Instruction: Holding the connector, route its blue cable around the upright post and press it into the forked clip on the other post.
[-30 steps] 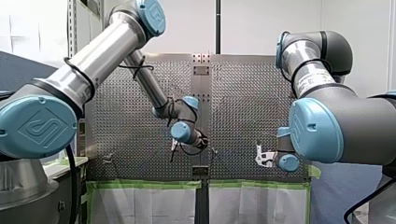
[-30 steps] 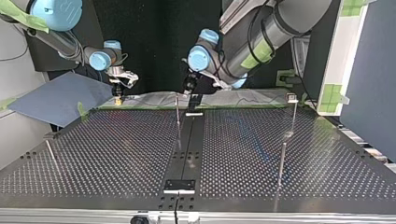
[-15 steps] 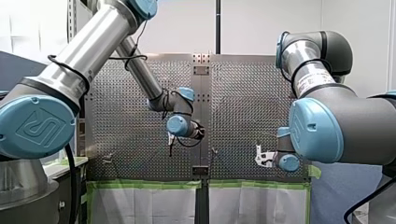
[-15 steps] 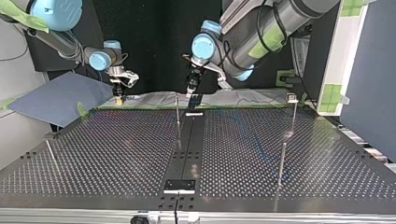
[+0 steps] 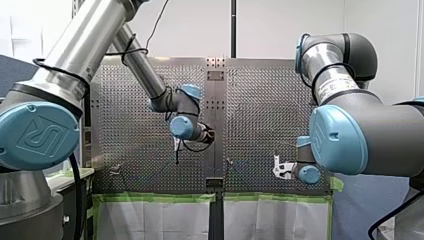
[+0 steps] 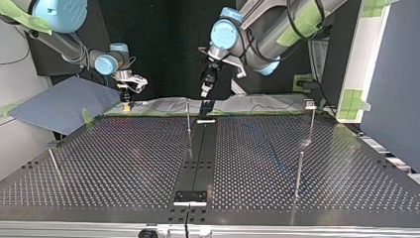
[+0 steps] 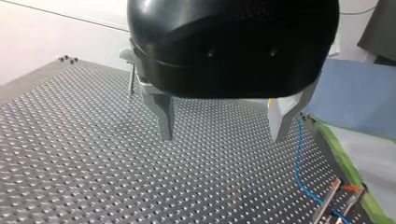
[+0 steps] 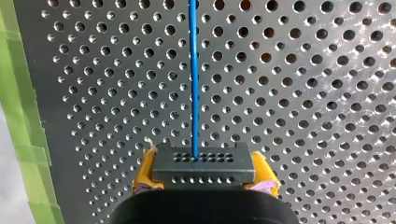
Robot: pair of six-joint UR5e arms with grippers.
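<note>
My open, empty left gripper is rising off the tabletop; my right gripper is still clamping the connector, cable apparently unrouted.

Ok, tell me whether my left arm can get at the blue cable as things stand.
Probably yes. My left gripper hangs open and empty above the table, and the blue cable runs bare over it beside the fingers, nothing in between.

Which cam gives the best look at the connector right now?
Right wrist view: the connector fills the foreground, clamped between my right gripper's yellow pads, blue cable running straight out of it. Top view shows only a speck under that gripper; front and left wrist views don't resolve it.
</note>
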